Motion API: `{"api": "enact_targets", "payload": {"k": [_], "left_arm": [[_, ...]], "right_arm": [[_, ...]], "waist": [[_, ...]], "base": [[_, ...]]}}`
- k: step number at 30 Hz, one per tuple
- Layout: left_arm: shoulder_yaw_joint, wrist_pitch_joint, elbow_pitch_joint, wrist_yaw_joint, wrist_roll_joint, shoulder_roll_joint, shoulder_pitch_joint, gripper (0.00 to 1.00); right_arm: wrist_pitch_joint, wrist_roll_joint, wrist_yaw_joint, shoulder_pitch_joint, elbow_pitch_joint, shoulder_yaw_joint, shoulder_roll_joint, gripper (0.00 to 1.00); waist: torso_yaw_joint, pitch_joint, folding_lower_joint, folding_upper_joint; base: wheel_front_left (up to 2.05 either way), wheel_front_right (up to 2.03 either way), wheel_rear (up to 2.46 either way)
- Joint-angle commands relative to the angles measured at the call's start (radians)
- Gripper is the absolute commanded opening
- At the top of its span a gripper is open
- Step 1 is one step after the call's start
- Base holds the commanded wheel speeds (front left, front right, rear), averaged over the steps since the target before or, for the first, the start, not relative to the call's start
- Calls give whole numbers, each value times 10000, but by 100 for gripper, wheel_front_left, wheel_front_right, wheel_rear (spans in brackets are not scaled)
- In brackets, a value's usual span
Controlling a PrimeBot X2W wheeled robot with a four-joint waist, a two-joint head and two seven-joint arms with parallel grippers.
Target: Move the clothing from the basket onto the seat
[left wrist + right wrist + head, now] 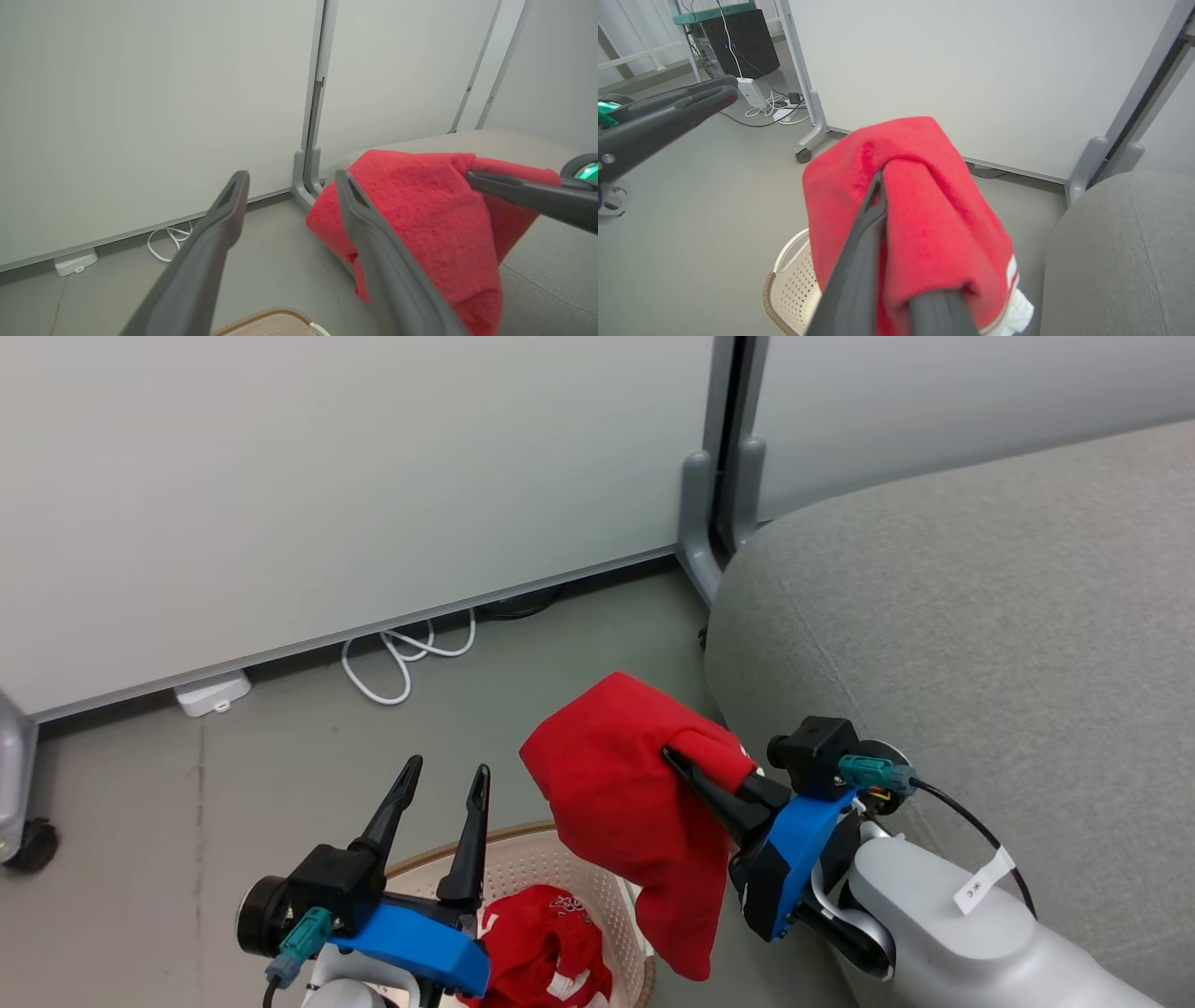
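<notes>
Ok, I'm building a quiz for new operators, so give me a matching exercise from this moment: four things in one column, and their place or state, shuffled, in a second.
Things:
1. lifted red garment
2. second red garment
3. left gripper
4. white cable

Places or states:
A. lying in the laundry basket
B. open, holding nothing
C. looped on the floor beside the partition
D. pinched in the shut right gripper

Pairs: 1-D, 2-A, 3-B, 4-C.
</notes>
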Motion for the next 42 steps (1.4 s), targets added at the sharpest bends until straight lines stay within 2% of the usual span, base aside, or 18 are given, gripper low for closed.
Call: {"api": "enact_targets", "payload": {"k": [1, 25, 34, 42], "left_arm": [[26, -50, -50, -19, 2, 12, 29, 100], [-222, -50, -62, -21, 46, 310, -241, 100], [-259, -52, -44, -21, 10, 342, -163, 100], [-475, -50, 0, -21, -43, 382, -344, 100]], "right_arm": [[14, -66, 1, 137, -54, -36, -52, 0], [246, -821, 1, 968, -938, -1255, -54, 0], [460, -1048, 1, 1304, -1253, -1615, -90, 0], [557, -1252, 1, 1536, -1476, -2031, -86, 0]], "waist": [[-379, 113, 0, 0], [-3421, 648, 0, 0], [-4025, 650, 0, 0], [-4089, 729, 0, 0]], "base": [[0, 0, 0], [0, 0, 0], [0, 0, 0], [0, 0, 0]]}}
